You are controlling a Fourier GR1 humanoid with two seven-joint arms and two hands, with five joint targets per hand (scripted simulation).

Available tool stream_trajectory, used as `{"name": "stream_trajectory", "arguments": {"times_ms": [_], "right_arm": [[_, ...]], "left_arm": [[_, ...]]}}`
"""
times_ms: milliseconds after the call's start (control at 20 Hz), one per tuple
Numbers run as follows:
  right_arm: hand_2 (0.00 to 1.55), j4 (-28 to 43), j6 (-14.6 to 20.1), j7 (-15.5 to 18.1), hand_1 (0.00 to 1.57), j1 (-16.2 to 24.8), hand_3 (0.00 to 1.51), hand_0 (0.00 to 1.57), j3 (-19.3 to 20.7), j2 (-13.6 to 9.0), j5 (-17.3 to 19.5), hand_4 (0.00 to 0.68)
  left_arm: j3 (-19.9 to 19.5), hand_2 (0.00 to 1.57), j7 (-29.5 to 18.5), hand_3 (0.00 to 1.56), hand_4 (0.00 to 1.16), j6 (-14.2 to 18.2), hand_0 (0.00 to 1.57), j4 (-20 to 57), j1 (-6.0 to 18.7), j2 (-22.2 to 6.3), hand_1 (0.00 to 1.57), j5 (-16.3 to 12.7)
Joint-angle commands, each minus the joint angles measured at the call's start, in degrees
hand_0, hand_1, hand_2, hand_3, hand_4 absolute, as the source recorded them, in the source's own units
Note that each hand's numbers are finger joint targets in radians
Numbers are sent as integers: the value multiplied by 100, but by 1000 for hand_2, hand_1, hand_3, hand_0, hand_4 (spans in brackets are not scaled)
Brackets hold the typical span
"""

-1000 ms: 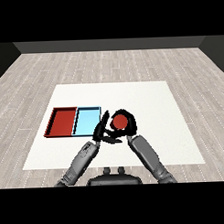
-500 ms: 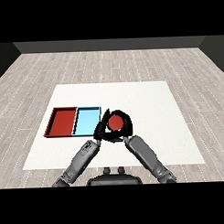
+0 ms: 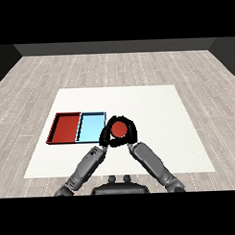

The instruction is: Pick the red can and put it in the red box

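You are looking at the can (image 3: pixel 120 129) sitting just right of the blue tray (image 3: pixel 91 127), with only its round red top showing. Black fingers are ringing that top on every side. The right hand (image 3: pixel 131 133) is curling around the can from the right and over its far edge, its fingers wrapping the rim. The left hand (image 3: pixel 106 135) is pressing in against the can's left side, right at the blue tray's near right corner; you cannot tell whether its fingers are curling round the can or merely lying against it, since the two black hands are merging into one dark ring there.

The can is lying outside both trays. You cannot tell whether it is resting on the table (image 3: pixel 157 113) or being held just above it.

The blue tray is touching the red tray (image 3: pixel 66 127) along one long side, the red one lying farther left. Both forearms are coming in from the lower edge and meeting at the can.
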State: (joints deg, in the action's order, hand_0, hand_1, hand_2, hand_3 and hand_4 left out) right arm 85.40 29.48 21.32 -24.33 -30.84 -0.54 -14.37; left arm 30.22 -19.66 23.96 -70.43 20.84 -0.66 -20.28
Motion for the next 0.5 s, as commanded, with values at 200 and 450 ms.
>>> {"name": "stream_trajectory", "arguments": {"times_ms": [200, 450], "right_arm": [[1446, -57, 523, 145, 1500, 34, 1390, 1500, -530, 50, -152, 653], [1445, -129, 66, 47, 1485, -156, 1392, 1485, -112, 51, -32, 644]], "left_arm": [[214, 1567, -226, 1483, 1116, 547, 1571, 381, 150, 62, 1571, -283], [121, 1553, -76, 1473, 1127, 696, 1571, -29, -151, 60, 1571, 29]]}}
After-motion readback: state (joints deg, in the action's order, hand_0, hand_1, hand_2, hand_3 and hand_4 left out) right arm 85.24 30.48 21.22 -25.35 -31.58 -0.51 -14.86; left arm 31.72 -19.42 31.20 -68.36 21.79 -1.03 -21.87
